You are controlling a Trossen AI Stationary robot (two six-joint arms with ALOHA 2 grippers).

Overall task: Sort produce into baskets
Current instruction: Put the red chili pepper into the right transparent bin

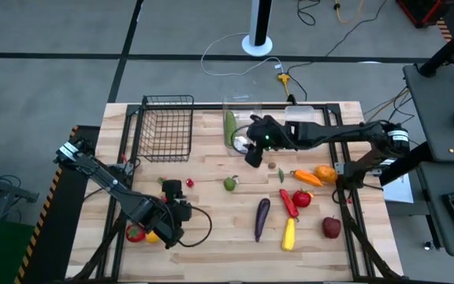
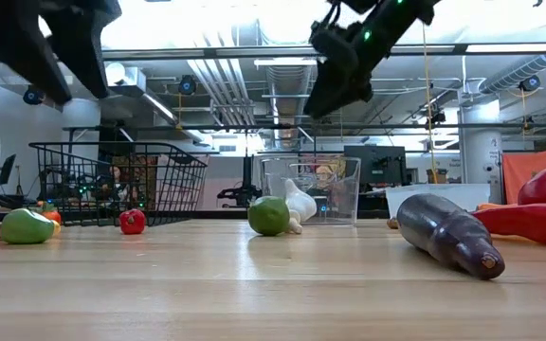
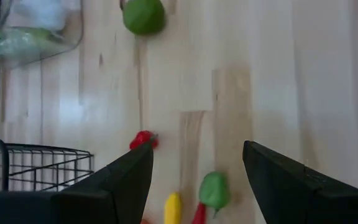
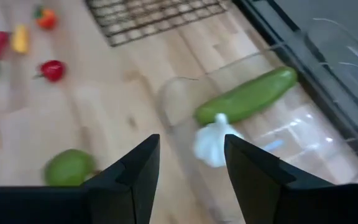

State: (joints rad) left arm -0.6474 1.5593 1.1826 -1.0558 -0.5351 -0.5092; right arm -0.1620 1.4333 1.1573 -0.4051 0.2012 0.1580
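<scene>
A black wire basket (image 1: pixel 168 126) stands at the far left. A clear bin (image 1: pixel 247 102) beside it holds a green cucumber (image 4: pixel 247 96) and a white garlic (image 4: pixel 213 143). My right gripper (image 4: pixel 191 180) is open and empty, raised over the bin's near end (image 1: pixel 253 154). My left gripper (image 3: pixel 197 180) is open and empty, high over the near left (image 1: pixel 170 229), above a green pepper (image 3: pixel 214 190), a yellow one (image 3: pixel 173 205) and a red one. A round green fruit (image 1: pixel 230 184) and a small red one (image 1: pixel 189 183) lie mid-table.
At the right lie a purple eggplant (image 1: pixel 262 218), a red pepper (image 1: pixel 290 203), a tomato (image 1: pixel 303 199), a yellow pepper (image 1: pixel 289 234), a red apple (image 1: pixel 331 227) and orange peppers (image 1: pixel 314 175). A second clear bin (image 1: pixel 306 114) sits at the far edge under my right arm.
</scene>
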